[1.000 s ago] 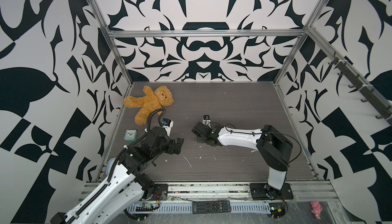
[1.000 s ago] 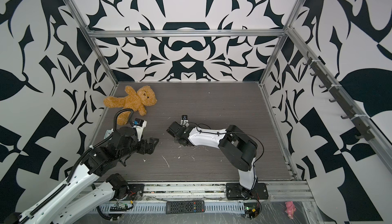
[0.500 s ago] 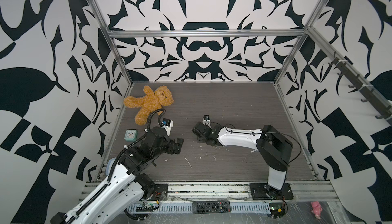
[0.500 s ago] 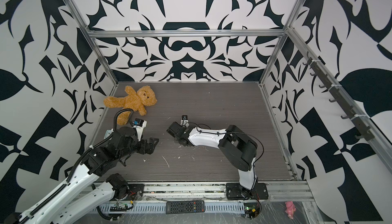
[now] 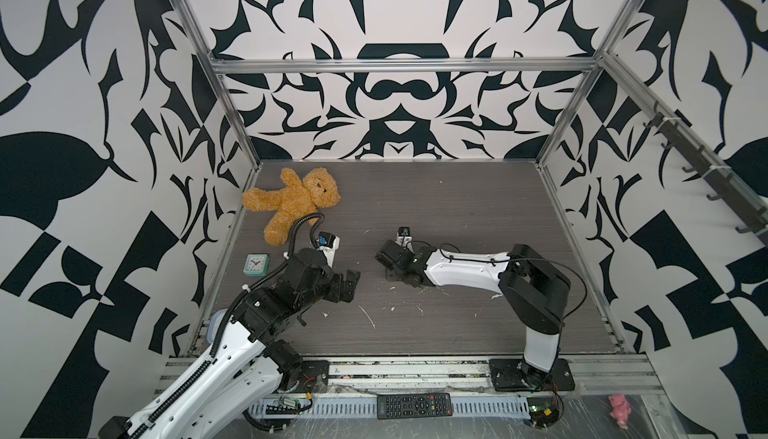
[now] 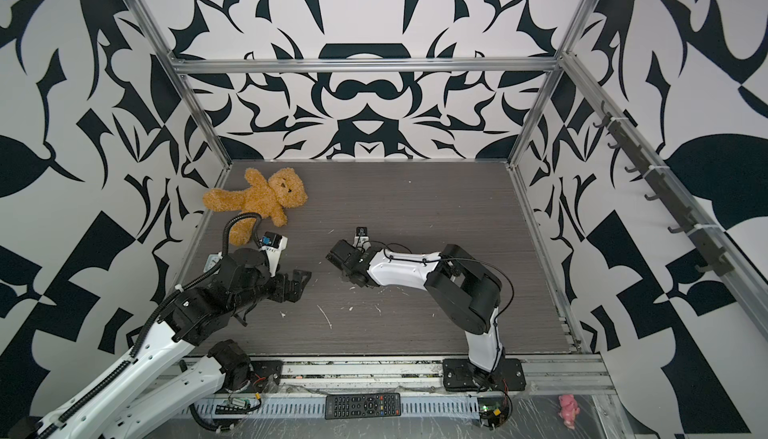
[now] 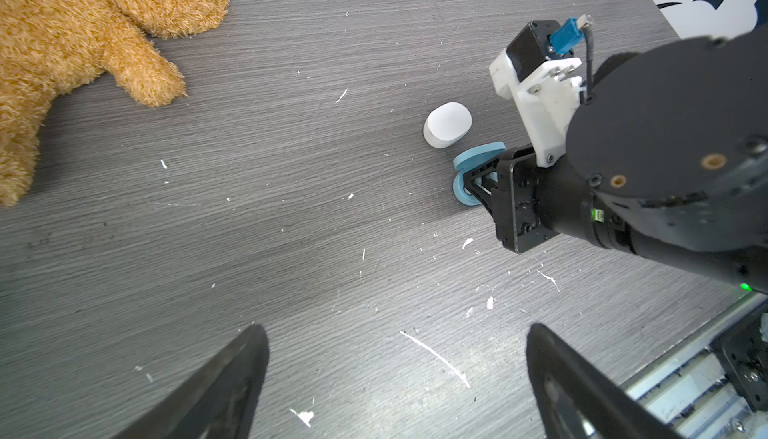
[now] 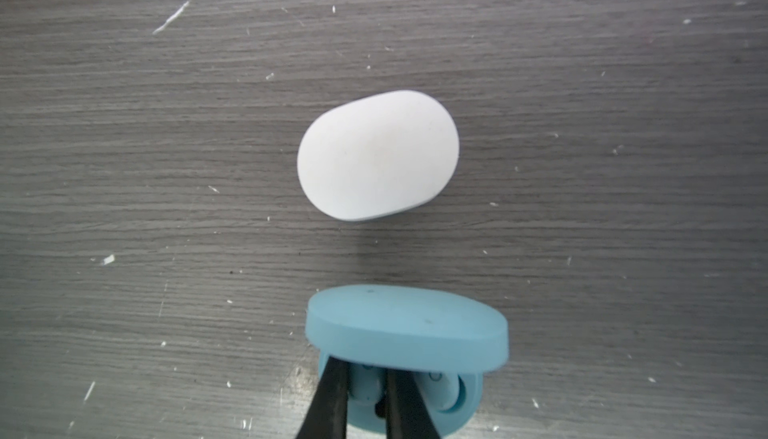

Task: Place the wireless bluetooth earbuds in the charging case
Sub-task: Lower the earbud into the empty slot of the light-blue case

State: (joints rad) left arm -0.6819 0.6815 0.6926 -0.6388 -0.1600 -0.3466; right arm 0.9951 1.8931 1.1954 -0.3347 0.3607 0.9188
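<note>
My right fingers (image 8: 332, 403) pinch a light blue earbud (image 8: 366, 387) inside an open blue charging case (image 8: 407, 329) on the grey bench (image 8: 166, 125).
The case's lid stands up; a second blue earbud (image 8: 442, 391) sits in the well beside the pinched one. A closed white case (image 8: 378, 154) lies near, not touching. My left fingers (image 7: 224, 391) hang spread wide over the bench, well apart from both cases.

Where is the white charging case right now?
In the right wrist view the closed white case lies on the table near mid-table, apart from the open blue case where the right pincer pinches a blue earbud.
</note>
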